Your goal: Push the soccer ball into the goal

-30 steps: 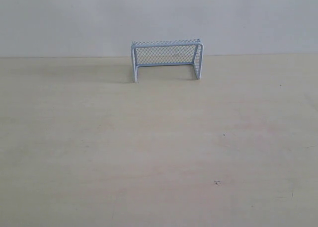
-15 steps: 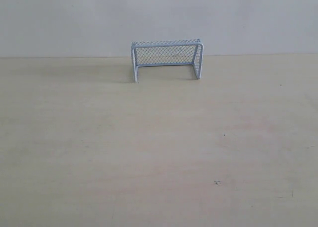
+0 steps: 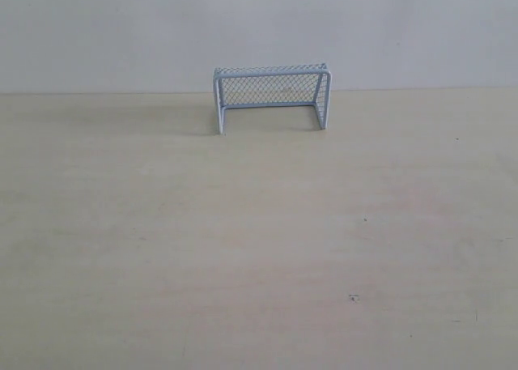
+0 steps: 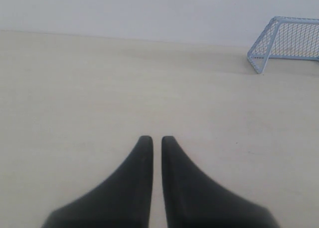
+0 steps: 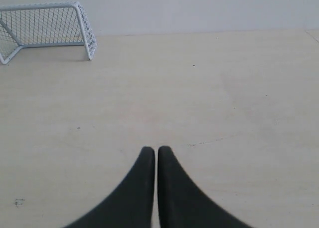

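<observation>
Nothing has shifted: the goal (image 3: 271, 88) stands on the tabletop (image 3: 243, 240), no soccer ball in sight, my left hand (image 4: 155, 140) and right hand (image 5: 156, 150) pinched narrow, empty, so pushing hasn't started.

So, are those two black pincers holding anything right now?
Nothing. The left black pincer and the right black pincer are both shut with nothing between their tips.

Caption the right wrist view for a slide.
Shut right gripper and the goal across the table; no ball in view.
</observation>
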Tool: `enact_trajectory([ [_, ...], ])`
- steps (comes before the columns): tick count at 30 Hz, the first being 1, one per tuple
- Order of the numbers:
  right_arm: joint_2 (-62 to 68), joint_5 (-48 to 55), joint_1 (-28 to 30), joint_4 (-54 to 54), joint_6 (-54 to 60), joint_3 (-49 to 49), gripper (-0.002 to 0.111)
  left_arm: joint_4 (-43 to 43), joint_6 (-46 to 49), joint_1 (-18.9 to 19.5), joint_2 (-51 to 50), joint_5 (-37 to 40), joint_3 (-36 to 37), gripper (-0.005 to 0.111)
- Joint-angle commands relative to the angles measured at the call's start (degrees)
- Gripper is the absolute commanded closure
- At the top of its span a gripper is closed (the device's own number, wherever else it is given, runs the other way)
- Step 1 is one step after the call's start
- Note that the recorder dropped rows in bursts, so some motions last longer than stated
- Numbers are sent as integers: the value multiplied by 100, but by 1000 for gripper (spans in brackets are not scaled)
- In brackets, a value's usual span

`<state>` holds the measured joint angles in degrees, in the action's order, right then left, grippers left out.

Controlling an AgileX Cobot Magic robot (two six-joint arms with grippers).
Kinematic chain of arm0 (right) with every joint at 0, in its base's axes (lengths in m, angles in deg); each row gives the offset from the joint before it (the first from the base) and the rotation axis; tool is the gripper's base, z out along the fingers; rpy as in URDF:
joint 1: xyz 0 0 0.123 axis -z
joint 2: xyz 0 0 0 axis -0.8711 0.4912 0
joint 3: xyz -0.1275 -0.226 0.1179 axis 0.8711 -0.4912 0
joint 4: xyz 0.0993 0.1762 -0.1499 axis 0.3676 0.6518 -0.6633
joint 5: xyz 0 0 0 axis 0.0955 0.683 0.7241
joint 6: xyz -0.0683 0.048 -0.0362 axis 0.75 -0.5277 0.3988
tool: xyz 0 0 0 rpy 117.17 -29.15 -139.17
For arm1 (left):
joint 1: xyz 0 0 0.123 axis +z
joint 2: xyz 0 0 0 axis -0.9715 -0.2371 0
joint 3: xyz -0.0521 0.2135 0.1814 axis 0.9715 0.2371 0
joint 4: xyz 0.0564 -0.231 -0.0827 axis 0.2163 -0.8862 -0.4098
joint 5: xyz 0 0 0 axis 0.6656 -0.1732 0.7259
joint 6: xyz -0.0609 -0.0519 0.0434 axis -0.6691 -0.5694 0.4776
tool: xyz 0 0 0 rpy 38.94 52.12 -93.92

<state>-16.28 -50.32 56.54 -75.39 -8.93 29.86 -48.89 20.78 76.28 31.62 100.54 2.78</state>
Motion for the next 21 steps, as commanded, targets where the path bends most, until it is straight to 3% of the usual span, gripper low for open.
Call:
enact_trajectory([
  [1,-36,-69,41,-52,-12,4,108,-28,-59,11,13,-50,-21,100],
  [21,-36,-30,41,-46,-64,4,108,-28,-59,11,13,-50,-21,100],
])
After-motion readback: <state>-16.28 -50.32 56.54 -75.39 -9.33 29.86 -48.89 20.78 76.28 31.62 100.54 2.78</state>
